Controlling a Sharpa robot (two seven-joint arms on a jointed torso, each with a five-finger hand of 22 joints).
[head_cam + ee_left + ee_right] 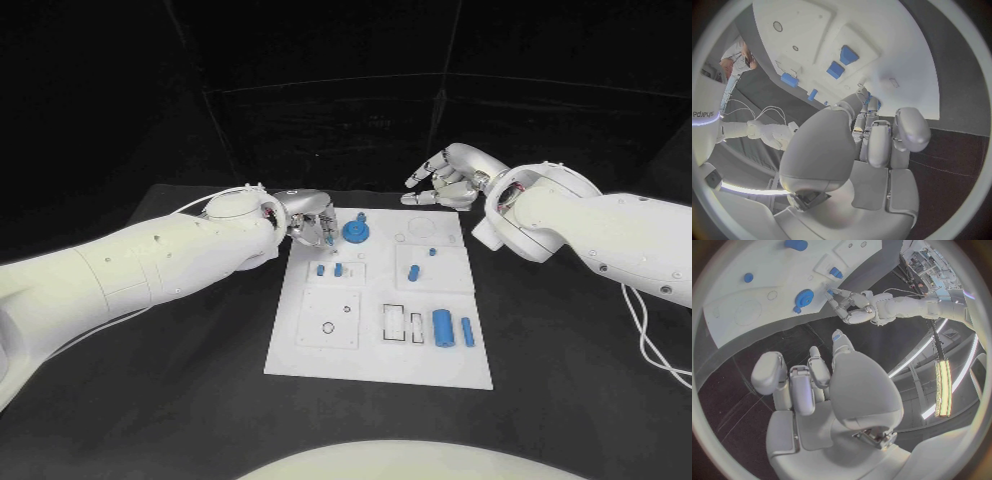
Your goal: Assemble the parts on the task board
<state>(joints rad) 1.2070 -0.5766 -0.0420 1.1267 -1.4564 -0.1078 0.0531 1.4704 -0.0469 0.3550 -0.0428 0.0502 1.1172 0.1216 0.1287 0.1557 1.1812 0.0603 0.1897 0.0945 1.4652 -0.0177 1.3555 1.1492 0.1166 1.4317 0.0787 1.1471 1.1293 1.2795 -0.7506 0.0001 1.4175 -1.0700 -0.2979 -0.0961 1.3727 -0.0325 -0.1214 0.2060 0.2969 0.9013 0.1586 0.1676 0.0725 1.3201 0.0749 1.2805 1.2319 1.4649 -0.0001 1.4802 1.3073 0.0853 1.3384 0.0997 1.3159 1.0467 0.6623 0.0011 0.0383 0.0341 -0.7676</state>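
A white rectangular task board (378, 345) lies in the middle of the black table (173, 400), and everything here is placed from it. At the board's far left corner, the robot's left hand (306, 226), silver and many-fingered at the end of a white arm, hangs over the plate's edge with its fingers bent down and drawn close together; the fingertips (872, 104) come down at the board beside a small blue piece (322, 241), but whether they pinch it cannot be told. Just right of that hand, still at the far end of the board, sits a round blue disc-shaped part (358, 235) with a raised centre. Nearer the robot from it, on the board's left half, two small blue pegs (330, 270) stand close together. Right of them, another short blue peg (413, 272) lies inside a square outline, with a tiny blue piece (430, 252) just beyond it. At the board's near right, a broad blue block (443, 328) and a slim blue bar (467, 331) lie side by side. Beyond the board's far right corner, off the plate and over the table, the right hand (450, 177) hovers with fingers loosely curled and apart, holding nothing.
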